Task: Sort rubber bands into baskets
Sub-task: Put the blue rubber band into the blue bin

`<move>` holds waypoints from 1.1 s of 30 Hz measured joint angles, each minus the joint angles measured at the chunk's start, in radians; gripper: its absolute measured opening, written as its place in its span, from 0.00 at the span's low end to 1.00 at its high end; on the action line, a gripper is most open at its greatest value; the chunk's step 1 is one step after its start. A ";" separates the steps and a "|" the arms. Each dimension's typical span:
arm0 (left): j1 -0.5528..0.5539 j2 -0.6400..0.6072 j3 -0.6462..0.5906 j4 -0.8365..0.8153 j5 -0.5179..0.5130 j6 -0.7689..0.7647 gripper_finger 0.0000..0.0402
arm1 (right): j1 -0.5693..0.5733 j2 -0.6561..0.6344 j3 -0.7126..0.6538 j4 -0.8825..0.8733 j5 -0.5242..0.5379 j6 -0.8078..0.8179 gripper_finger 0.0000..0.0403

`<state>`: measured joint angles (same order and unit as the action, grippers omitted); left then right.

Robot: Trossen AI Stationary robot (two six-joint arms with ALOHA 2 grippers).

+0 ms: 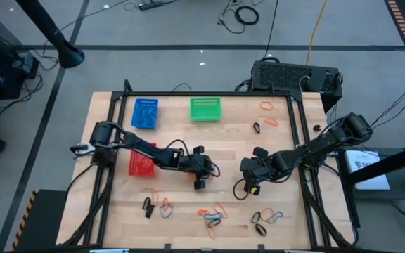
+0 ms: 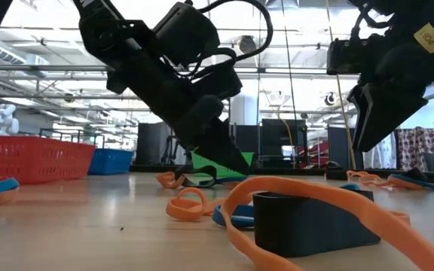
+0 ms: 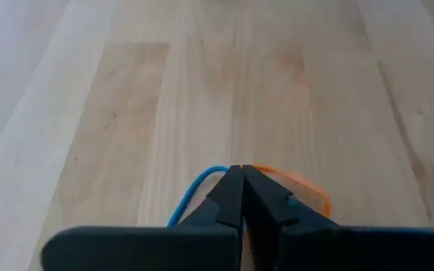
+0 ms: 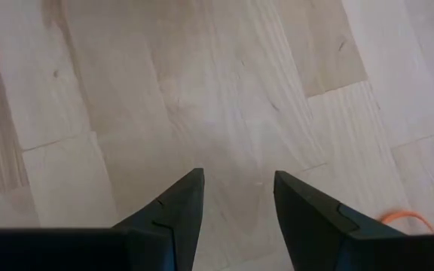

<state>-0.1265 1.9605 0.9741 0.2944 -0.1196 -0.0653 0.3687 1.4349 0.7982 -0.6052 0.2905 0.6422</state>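
My left gripper (image 3: pixel 241 172) is shut at the table's middle (image 1: pixel 204 169), slanting down with its tips at a blue rubber band (image 3: pixel 194 192) and an orange one (image 3: pixel 304 187). My right gripper (image 4: pixel 236 197) hangs open above bare wood right of the middle (image 1: pixel 250 174), with nothing between its fingers. The blue basket (image 1: pixel 145 113) and the green basket (image 1: pixel 206 109) stand at the far side. The red basket (image 1: pixel 141 163) stands on the left, partly under my left arm. More rubber bands (image 1: pixel 213 214) lie loose near the front edge. My left gripper meets the blue and orange bands at its shut fingertips (image 3: pixel 232 188), which hide the place of contact. A blue arc (image 3: pixel 202 179) shows on one side of the tips and an orange arc (image 3: pixel 292 179) on the other. The fingers slant down from the table's left. Both bands lie on the wood.
Other bands lie at the front left (image 1: pixel 157 206), the front right (image 1: pixel 266 218) and the far right (image 1: pixel 267 112). A black box (image 1: pixel 287 74) stands beyond the far right corner. Bare wood lies between the two grippers and the far baskets.
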 joint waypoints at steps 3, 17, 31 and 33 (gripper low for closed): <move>0.000 -0.014 0.000 -0.019 0.000 0.001 0.01 | 0.000 0.000 0.000 0.000 0.000 0.000 0.38; 0.000 -0.023 -0.001 -0.079 0.011 -0.031 0.16 | 0.000 0.000 0.000 0.004 -0.003 0.000 0.38; 0.000 0.011 0.000 -0.043 0.005 -0.064 0.35 | 0.000 0.000 0.000 0.008 0.004 -0.003 0.38; 0.000 0.025 0.001 -0.010 0.003 -0.077 0.35 | 0.000 0.000 0.000 0.013 0.005 -0.004 0.38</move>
<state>-0.1265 1.9851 0.9749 0.2846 -0.1165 -0.1420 0.3687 1.4349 0.7982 -0.5919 0.2954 0.6384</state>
